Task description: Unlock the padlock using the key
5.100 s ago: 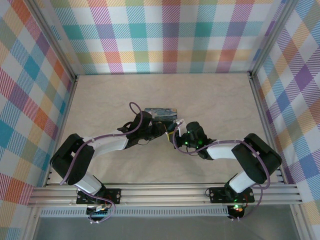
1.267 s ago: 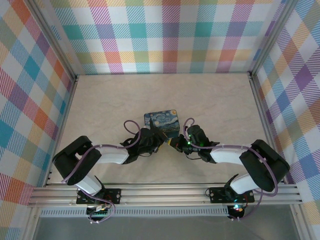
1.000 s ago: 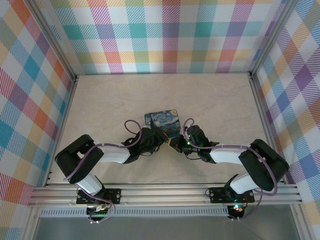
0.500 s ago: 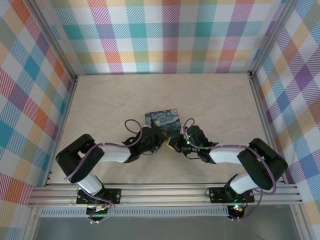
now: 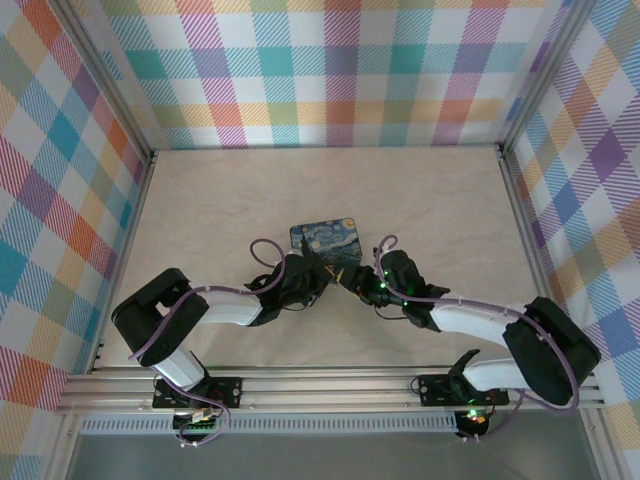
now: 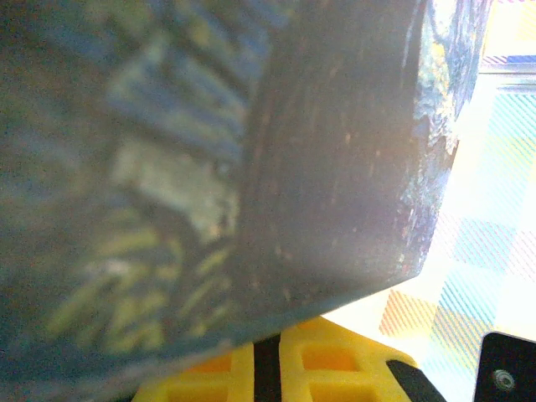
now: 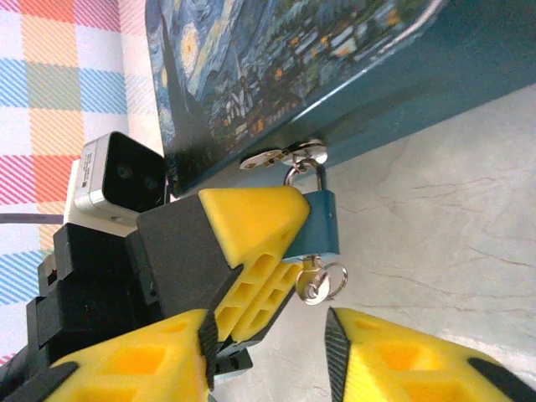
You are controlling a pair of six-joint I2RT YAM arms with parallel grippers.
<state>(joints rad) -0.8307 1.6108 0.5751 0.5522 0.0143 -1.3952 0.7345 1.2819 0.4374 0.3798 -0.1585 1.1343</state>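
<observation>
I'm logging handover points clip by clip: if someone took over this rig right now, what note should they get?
Left gripper: shut, apparently on the padlock, steadying its body.
Right gripper: open and holding nothing, just below the key.
Things: the padlock hangs from the hasp on the starry-night box. The key sits in its keyhole.
Done: key inserted.
Left: the shackle looks seated and runs through the hasp, so probably regrip the key, turn it and free the shackle.

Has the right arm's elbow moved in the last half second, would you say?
Yes: the right arm's elbow has swung rightward and nearer the front rail.
</observation>
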